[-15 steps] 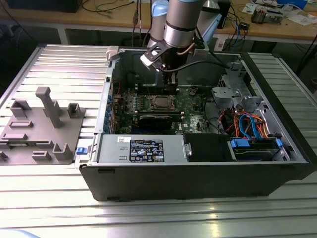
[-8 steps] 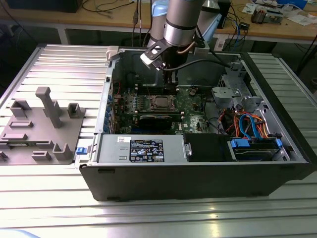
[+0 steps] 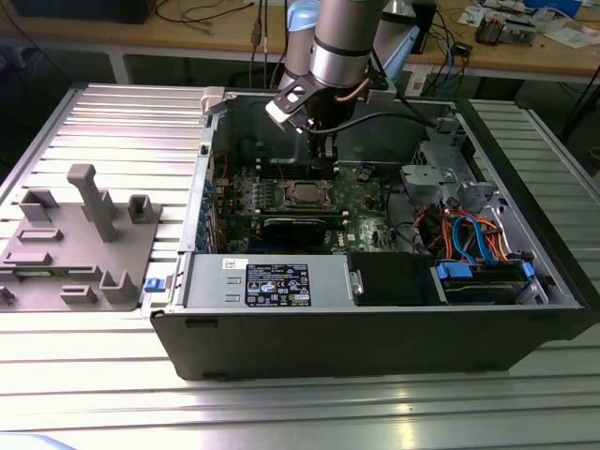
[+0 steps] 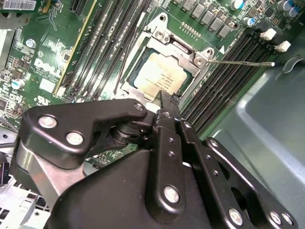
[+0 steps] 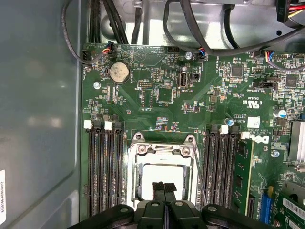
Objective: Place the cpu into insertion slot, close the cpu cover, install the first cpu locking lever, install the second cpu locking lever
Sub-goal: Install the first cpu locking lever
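— What is at the exterior view's left?
— A grey plastic holder (image 3: pixel 80 248) lies on the ribbed metal table (image 3: pixel 300 412), well apart from the gripper (image 3: pixel 323 169). Just beside it, to the right, stands the open computer case (image 3: pixel 375 342).
— And in the middle?
— The arm (image 3: pixel 347 42) comes from above into the case, and the gripper hangs over the green board (image 5: pixel 157 95). There the cpu (image 4: pixel 159 74) lies flat in the socket (image 5: pixel 164 138), its metal top up. It is not quite square: one pair of sides is longer. Its edges run parallel to the memory slots (image 5: pixel 105 167), which lie on both sides of the socket. The cover (image 5: pixel 136 179) is down around it, and the cpu shows through the window of the cover.
— Does the gripper hold something?
— No. In both wrist views its two black fingers (image 5: pixel 158 187) are pressed together, with nothing between them. Their tips are over one edge of the cpu; if they touch it, I cannot tell.
— And the lever?
— A thin metal lever (image 4: pixel 243 62) begins at one corner of the socket. In the second wrist view its long axis points away from the socket, across the memory slots, toward the grey wall of the case. If it is hooked down, I cannot tell.
— At the exterior view's right?
— Blue and orange cables (image 3: pixel 473 234) lie inside the case, well apart from the gripper.
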Controlling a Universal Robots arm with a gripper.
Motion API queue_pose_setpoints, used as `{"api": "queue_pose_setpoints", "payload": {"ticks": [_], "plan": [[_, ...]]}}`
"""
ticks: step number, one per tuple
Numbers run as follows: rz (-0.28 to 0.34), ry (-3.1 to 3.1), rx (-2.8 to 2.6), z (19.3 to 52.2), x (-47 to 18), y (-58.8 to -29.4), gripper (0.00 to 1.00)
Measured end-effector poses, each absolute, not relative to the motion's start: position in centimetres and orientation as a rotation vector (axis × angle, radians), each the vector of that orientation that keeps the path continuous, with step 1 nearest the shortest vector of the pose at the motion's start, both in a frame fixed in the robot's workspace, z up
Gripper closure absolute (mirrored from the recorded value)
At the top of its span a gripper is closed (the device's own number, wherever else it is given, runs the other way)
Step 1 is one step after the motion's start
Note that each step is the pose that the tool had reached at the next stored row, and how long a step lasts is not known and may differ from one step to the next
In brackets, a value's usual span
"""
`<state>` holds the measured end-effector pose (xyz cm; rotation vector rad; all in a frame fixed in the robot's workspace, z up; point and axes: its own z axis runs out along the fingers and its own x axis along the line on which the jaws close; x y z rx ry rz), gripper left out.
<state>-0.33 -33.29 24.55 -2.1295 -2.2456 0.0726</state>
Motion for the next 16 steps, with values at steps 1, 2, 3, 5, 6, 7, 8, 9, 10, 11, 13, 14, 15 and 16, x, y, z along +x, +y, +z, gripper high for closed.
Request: {"api": "queue_pose_setpoints", "payload": {"ticks": [1, 2, 3, 5, 6, 7, 8, 9, 10, 11, 13, 14, 15, 16], "plan": [[0.073, -2.251, -2.123, 24.54, -0.33, -33.28, 0.89], [0.073, -2.264, -2.111, 24.54, -0.33, -33.28, 0.89], [0.073, -2.271, -2.103, 24.54, -0.33, -33.28, 0.89], [0.074, -2.288, -2.085, 24.54, -0.33, -33.28, 0.89], [0.074, -2.295, -2.078, 24.54, -0.33, -33.28, 0.89], [0.075, -2.307, -2.065, 24.54, -0.33, -33.28, 0.89], [0.075, -2.322, -2.048, 24.54, -0.33, -33.28, 0.89], [0.075, -2.331, -2.038, 24.54, -0.33, -33.28, 0.89], [0.076, -2.338, -2.03, 24.54, -0.33, -33.28, 0.89], [0.076, -2.341, -2.027, 24.54, -0.33, -33.28, 0.89], [0.076, -2.346, -2.022, 24.54, -0.33, -33.28, 0.89], [0.076, -2.348, -2.019, 24.54, -0.33, -33.28, 0.89], [0.076, -2.351, -2.016, 24.54, -0.33, -33.28, 0.89], [0.076, -2.353, -2.014, 24.54, -0.33, -33.28, 0.89]]}}
